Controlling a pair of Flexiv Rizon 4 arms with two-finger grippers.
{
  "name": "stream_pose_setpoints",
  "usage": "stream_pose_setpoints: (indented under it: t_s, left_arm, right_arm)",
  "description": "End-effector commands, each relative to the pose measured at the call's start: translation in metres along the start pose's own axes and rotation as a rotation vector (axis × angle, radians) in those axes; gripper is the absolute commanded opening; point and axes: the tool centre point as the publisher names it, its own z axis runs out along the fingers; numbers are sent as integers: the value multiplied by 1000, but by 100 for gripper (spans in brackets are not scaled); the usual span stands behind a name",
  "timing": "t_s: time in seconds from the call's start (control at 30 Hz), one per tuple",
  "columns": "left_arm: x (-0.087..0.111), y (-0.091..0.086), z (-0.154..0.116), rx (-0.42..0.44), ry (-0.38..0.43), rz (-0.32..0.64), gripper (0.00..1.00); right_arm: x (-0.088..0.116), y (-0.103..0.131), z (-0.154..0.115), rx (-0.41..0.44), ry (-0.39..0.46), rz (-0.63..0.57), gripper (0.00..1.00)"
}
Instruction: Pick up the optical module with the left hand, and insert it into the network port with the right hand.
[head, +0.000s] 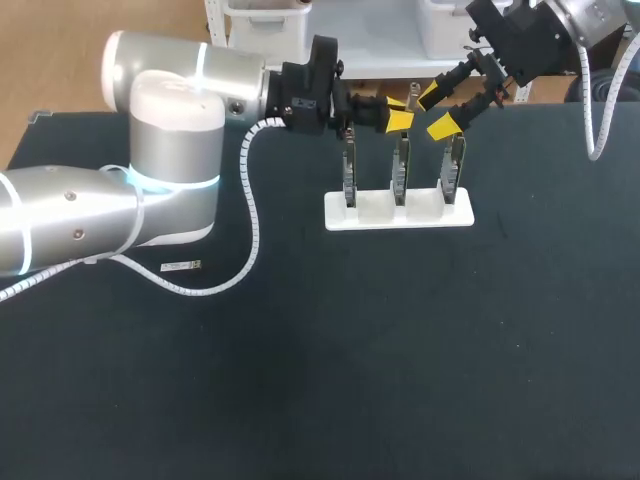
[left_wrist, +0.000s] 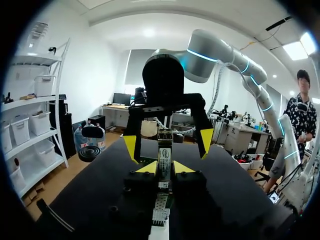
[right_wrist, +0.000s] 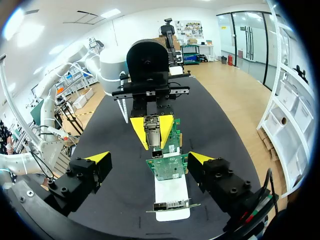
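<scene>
My left gripper (head: 398, 112) hangs above the middle card of the stand, shut on the optical module (right_wrist: 152, 131), a small silver block with a label (left_wrist: 163, 156). The module's end points toward my right gripper (head: 434, 111). That gripper faces it from the far right, open wide, one yellow tip on each side of the module's end and touching nothing. In the right wrist view my own fingertips (right_wrist: 98, 158) stand far apart, with the left gripper (right_wrist: 153, 131) ahead between them. Below stand green network cards (right_wrist: 168, 166) with metal port brackets.
A white stand (head: 400, 215) at the back middle of the dark table holds three upright cards (head: 401, 170) in a row. A small flat tag (head: 181, 266) lies on the table at the left, near my left arm's coiled cable (head: 250, 215).
</scene>
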Motion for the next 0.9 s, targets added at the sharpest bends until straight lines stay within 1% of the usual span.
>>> stream_pose_setpoints:
  t_s: [0.03, 0.77, 0.9]
  left_arm:
    - [-1, 3, 2, 5, 4, 5, 0]
    - [-1, 4, 1, 3, 7, 7, 0]
    - [-1, 4, 1, 3, 7, 7, 0]
  right_arm:
    - [0, 1, 0, 2, 0, 0, 100]
    - [0, 1, 0, 2, 0, 0, 100]
    - [4, -1, -9, 39, 11, 11, 100]
